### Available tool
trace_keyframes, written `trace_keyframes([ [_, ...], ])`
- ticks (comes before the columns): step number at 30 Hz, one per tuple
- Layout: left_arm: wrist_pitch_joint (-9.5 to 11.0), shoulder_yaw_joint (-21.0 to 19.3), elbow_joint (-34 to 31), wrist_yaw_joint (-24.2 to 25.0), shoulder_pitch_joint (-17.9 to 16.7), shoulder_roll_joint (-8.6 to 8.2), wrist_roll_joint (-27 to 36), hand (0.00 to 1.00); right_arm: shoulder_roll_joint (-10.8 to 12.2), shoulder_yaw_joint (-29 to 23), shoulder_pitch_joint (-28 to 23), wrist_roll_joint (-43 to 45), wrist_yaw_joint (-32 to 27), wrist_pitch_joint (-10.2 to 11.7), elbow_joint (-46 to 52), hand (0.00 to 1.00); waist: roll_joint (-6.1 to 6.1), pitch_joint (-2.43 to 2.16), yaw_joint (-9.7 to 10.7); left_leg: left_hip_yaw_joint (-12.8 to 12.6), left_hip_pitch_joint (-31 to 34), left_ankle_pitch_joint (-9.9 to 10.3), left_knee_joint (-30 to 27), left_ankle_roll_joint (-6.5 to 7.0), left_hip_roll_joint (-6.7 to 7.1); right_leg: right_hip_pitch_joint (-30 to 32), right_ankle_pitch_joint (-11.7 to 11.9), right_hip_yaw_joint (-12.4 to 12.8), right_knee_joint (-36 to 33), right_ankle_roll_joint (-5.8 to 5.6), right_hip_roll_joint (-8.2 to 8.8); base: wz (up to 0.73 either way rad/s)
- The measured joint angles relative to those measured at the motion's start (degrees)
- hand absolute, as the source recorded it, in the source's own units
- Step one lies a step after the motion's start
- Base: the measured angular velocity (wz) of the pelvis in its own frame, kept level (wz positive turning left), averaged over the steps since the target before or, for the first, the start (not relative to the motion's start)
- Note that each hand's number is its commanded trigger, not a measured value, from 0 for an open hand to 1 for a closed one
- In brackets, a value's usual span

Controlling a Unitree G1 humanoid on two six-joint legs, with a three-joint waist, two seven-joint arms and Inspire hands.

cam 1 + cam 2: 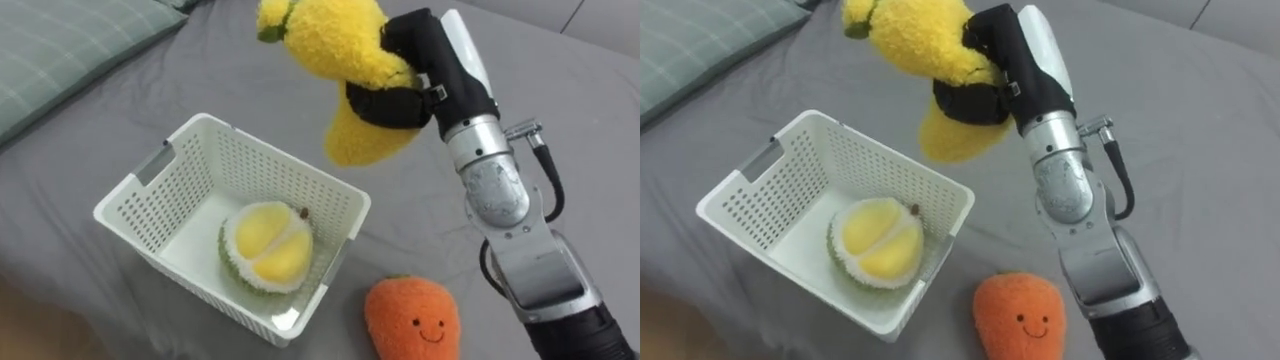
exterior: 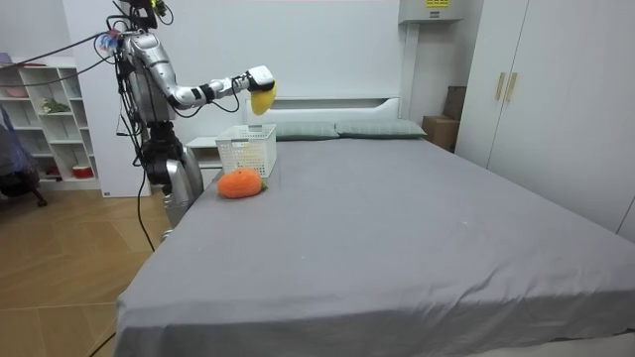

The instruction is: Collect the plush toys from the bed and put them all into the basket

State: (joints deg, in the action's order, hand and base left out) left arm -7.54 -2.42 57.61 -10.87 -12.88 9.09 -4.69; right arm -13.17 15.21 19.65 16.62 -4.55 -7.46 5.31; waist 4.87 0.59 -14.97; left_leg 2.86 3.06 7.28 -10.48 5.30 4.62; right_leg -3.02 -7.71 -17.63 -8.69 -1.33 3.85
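Right hand [image 1: 420, 52] curled tight round a yellow plush toy [image 1: 340, 40], lifted clear of the bed [image 1: 560, 120]

The toy hangs in the air by the far rim of the white basket [image 1: 260, 165] — a durian plush [image 1: 265, 245] lies inside it, split face up. An orange plush with a smiling face [image 1: 412, 320] sits on the grey sheet just beside the basket's near corner, and a striped pillow [image 1: 60, 50] lies off to the left — the robot stands at the bedside
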Motion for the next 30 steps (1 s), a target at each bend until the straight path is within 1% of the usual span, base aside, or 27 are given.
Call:
trace_keyframes([
  [4, -0.9, -0.2, 0.1, -0.1, -0.1, -0.16, -0.2, 0.0, 0.9, 1.5, 0.5, 1.0, 1.4, -0.6, 0.0, 1.0, 0.0, 0.01, -1.5, 0.3, 0.2, 0.0, -0.2, 0.03, 0.1, 0.1, 0.0, -0.2, 0.0, -0.03, 0.04, 0.04],
  [6, -1.0, -0.2, 0.9, 0.3, 0.1, -0.2, -2.2, 0.0, 2.0, 2.2, 0.7, 1.2, 2.3, -1.0, 0.0, 1.0, 0.03, 0.0, -2.7, 0.5, 0.3, 0.0, -0.2, 0.03, 0.13, -0.1, 0.0, -1.5, 0.0, -0.05, 0.12, 0.05],
  [7, -1.1, -0.2, 1.0, 0.4, 0.1, -0.21, -2.4, 0.0, 2.1, 2.5, 0.7, 1.2, 2.4, -1.1, 0.0, 1.0, 0.03, 0.0, -2.8, 0.5, 0.2, 0.0, -0.2, 0.03, 0.14, -0.1, 0.0, -1.6, 0.0, -0.05, 0.14, 0.07],
  [9, -1.4, -0.5, 1.4, 1.2, -0.1, -0.23, -3.7, 0.0, 2.2, 4.0, 0.7, 0.9, 3.0, -1.5, -0.1, 1.0, 0.17, 0.05, -3.8, 0.6, 0.3, 0.0, -0.2, 0.03, 0.16, -0.2, -0.1, -1.7, 0.0, -0.1, 0.15, 0.02],
  [11, -1.6, -0.8, 1.4, 1.7, -0.1, -0.37, -4.6, 0.0, 2.2, 4.8, 0.7, 0.9, 3.8, -1.5, -0.1, 1.0, 0.27, 0.08, -4.3, 0.7, 0.3, 0.0, -0.2, 0.03, 0.18, -0.2, -0.1, -1.7, 0.0, -0.12, 0.15, 0.02],
  [13, -1.7, -1.1, 1.3, 1.9, -0.1, -0.42, -5.2, 0.0, 2.2, 5.6, 0.7, 0.9, 4.7, -1.5, -0.1, 1.0, 0.56, 0.04, -4.6, 1.0, 0.4, 0.0, 0.0, 0.02, 0.22, -0.1, -0.1, -1.7, 0.0, -0.16, 0.16, 0.06],
  [14, -1.7, -1.4, 1.2, 2.4, -0.1, -0.46, -5.2, 0.0, 2.2, 6.1, 0.7, 0.9, 5.2, -1.5, -0.2, 0.84, 0.71, 0.08, -4.7, 1.1, 0.5, 0.0, 0.1, 0.02, 0.23, -0.1, -0.1, -1.6, 0.0, -0.18, 0.15, 0.06],
  [15, -1.8, -1.4, 0.8, 2.8, -0.1, -0.52, -5.2, 0.0, 2.2, 6.4, 0.7, 1.2, 5.5, -1.5, -0.3, 0.6, 0.95, 0.11, -5.1, 1.2, 0.7, 0.0, 0.1, 0.01, 0.23, 0.0, -0.1, -1.5, 0.0, -0.18, 0.13, 0.04],
  [16, -1.8, -1.4, 0.5, 2.8, -0.1, -0.57, -5.2, 0.0, 2.2, 6.5, 0.7, 1.2, 5.6, -1.5, -0.5, 0.51, 1.08, 0.17, -5.3, 1.2, 0.8, 0.0, 0.1, 0.01, 0.23, 0.1, -0.1, -1.5, 0.0, -0.18, 0.13, 0.07],
  [17, -1.8, -1.4, -0.4, 2.8, -0.2, -0.64, -5.2, 0.0, 2.2, 6.7, 0.7, 1.8, 5.8, -1.5, -0.8, 0.31, 1.26, 0.22, -5.4, 1.6, 1.1, 0.0, 0.0, 0.0, 0.3, 0.1, -0.1, -1.6, 0.1, -0.19, 0.11, 0.15],
  [18, -1.8, -1.4, -1.1, 2.8, -0.1, -0.63, -5.2, 0.0, 2.2, 6.7, 0.7, 2.6, 5.8, -1.5, -1.4, 0.0, 1.53, 0.12, -5.5, 2.1, 1.2, 0.0, -0.2, -0.02, 0.4, 0.1, -0.1, -1.6, 0.1, -0.19, 0.11, 0.17],
  [19, -1.7, -1.4, -1.2, 2.8, 0.0, -0.63, -5.1, 0.0, 2.2, 6.7, 0.8, 2.8, 5.8, -1.5, -1.8, 0.0, 1.6, 0.1, -5.7, 2.1, 1.2, 0.0, -0.2, -0.03, 0.4, 0.1, -0.1, -1.6, 0.1, -0.19, 0.11, 0.12],
  [23, -1.7, -1.4, -1.2, 2.6, -0.1, -0.63, -5.1, 0.0, 2.5, 7.4, 0.8, 3.5, 5.6, -1.6, -3.5, 0.0, 2.08, 0.4, -6.1, 2.5, 1.3, 0.0, -0.3, -0.01, 0.58, 0.0, -0.2, -1.7, 0.1, -0.25, 0.16, 0.04],
  [27, -1.8, -1.4, -0.8, 2.6, -0.2, -0.67, -5.1, 0.0, 2.6, 8.7, 1.0, 3.7, 5.2, -2.3, -7.1, 0.0, 2.36, 0.43, -6.2, 2.6, 1.3, 0.0, -0.4, 0.01, 0.66, 0.0, -0.2, -1.4, 0.1, -0.25, 0.2, 0.0],
  [30, -1.9, -1.9, -0.8, 2.6, -0.2, -0.66, -5.1, 0.0, 2.4, 8.7, 1.0, 4.1, 5.2, -3.2, -7.8, 0.0, 2.31, 0.47, -6.4, 2.6, 1.4, 0.0, -0.4, 0.03, 0.69, 0.1, -0.2, -1.4, 0.1, -0.25, 0.23, 0.0],
])
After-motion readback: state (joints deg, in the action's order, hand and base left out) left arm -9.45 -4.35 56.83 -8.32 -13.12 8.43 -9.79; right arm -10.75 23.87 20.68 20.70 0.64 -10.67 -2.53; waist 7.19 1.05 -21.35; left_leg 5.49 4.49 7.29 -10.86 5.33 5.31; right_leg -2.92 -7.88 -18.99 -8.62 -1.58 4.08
